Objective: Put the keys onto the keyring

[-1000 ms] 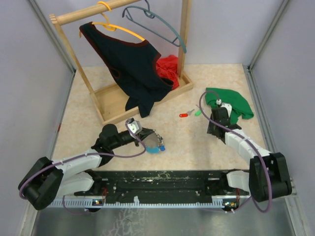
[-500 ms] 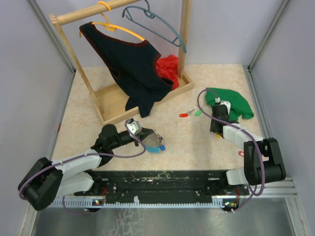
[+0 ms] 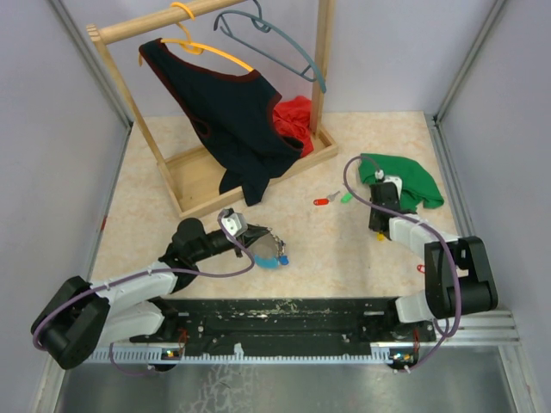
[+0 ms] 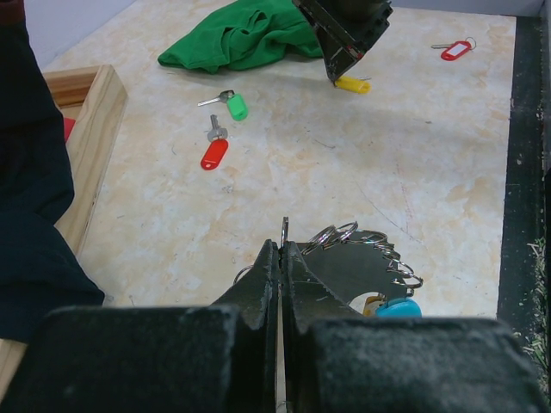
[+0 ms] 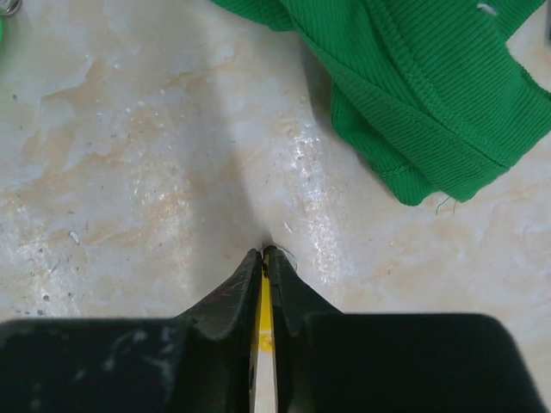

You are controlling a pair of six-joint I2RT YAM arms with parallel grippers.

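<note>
Now: left gripper (image 4: 282, 251) pinched tight on keyring (image 4: 366, 258), lower centre of left wrist view. Right gripper (image 5: 263, 255) clamped on yellow key (image 4: 353, 84), tips at tabletop, green cloth (image 5: 413, 77) upper right. Red key (image 4: 213, 153) and green key (image 4: 234, 105) loose, upper left.

Bright, even light comes from above. The top view is sharp, and the table (image 3: 344, 249) looks pale. In the right wrist view a soft grey shadow runs over the table ahead of the right gripper (image 5: 263, 252). A white shine sits beside it, near the green cloth (image 5: 430, 86). The gripper itself is blurry up close. In the left wrist view the left gripper (image 4: 281, 245) is blurry too. The keyring (image 4: 366, 258) glints, and the far yellow key (image 4: 351, 83) looks sharp.
</note>
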